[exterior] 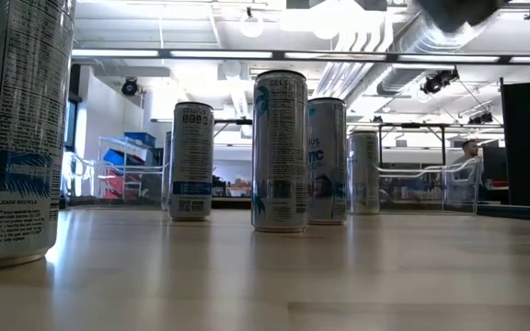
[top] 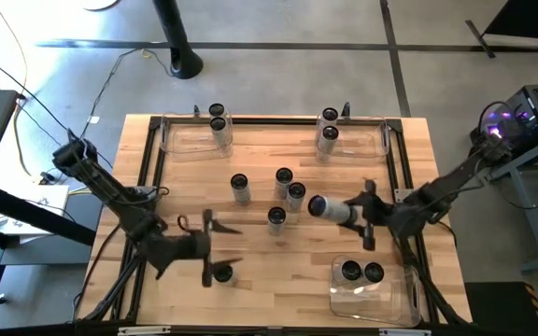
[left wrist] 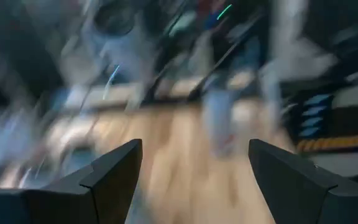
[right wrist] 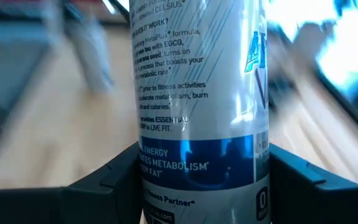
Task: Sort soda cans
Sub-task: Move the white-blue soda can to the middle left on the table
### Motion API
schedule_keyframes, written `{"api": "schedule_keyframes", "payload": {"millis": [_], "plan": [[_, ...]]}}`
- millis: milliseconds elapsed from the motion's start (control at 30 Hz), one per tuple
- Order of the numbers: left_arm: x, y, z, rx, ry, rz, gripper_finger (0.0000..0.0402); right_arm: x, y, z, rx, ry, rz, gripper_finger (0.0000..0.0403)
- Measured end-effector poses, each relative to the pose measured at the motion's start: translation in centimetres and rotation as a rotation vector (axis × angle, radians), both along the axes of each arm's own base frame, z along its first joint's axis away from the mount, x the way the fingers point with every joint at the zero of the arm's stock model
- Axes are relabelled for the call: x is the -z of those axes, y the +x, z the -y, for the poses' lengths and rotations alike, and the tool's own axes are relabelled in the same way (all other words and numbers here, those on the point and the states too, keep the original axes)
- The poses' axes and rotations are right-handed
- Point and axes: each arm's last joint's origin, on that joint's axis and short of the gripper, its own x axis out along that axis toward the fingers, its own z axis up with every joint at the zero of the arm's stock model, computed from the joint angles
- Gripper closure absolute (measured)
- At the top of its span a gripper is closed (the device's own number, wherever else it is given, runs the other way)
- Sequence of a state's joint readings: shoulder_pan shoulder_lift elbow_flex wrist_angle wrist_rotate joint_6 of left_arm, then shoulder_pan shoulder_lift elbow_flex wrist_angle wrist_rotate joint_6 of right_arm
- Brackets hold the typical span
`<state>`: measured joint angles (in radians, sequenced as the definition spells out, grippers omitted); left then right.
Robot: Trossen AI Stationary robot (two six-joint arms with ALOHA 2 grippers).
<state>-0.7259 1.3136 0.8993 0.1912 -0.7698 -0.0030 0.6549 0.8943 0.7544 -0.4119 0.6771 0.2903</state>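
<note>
Now the right gripper (top: 367,213) has its jaws pinching a Celsius can (top: 330,208), tipped sideways above the surface; a loose pinch could drop it onto standing cans (top: 288,194). Left gripper (top: 211,247) spread, empty.

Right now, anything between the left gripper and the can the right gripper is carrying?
Yes. In the high view one upright can stands between the left gripper and the tilted can clamped in the right gripper; otherwise bare wood.

two dark jointed arms (top: 110,191), black angular fingers (left wrist: 114,171) with flat faces.
</note>
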Motion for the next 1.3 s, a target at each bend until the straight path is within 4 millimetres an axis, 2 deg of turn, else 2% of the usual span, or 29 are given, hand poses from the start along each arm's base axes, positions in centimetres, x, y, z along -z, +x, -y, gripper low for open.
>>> {"api": "schedule_keyframes", "payload": {"millis": [67, 200, 367, 500, 667, 967, 1300], "plan": [[-0.9, 0.4, -0.2, 0.04, 0.05, 0.133, 0.0112, -1.0, 0.9, -1.1, -0.092, -0.023, 0.103, 0.0169], [-2.3, 1.2, -2.0, -0.021, 0.087, 0.307, 0.0112, -1.8, 2.9, -3.0, -0.273, -0.091, 0.259, 0.0169], [-2.9, 2.7, -4.2, 0.068, 0.072, 0.384, 0.0112, -1.0, 5.6, -4.7, -0.386, -0.117, 0.351, 0.0169], [-2.4, 3.8, -5.4, 0.11, 0.05, 0.377, 0.0112, -0.1, 6.9, -5.5, -0.373, -0.128, 0.371, 0.0169], [-1.2, 5.6, -4.8, 0.158, 0.155, 0.339, 0.0112, 0.3, 7.5, -5.7, -0.28, -0.102, 0.387, 0.0169], [-1.0, 9.3, -3.1, 0.166, 0.2, 0.267, 0.0111, 0.1, 7.4, -5.9, -0.244, -0.029, 0.412, 0.0169], [-1.9, 10.1, -3.6, 0.175, 0.122, 0.233, 0.0103, 0.6, 7.8, -6.3, -0.214, -0.049, 0.413, 0.0169]]}}
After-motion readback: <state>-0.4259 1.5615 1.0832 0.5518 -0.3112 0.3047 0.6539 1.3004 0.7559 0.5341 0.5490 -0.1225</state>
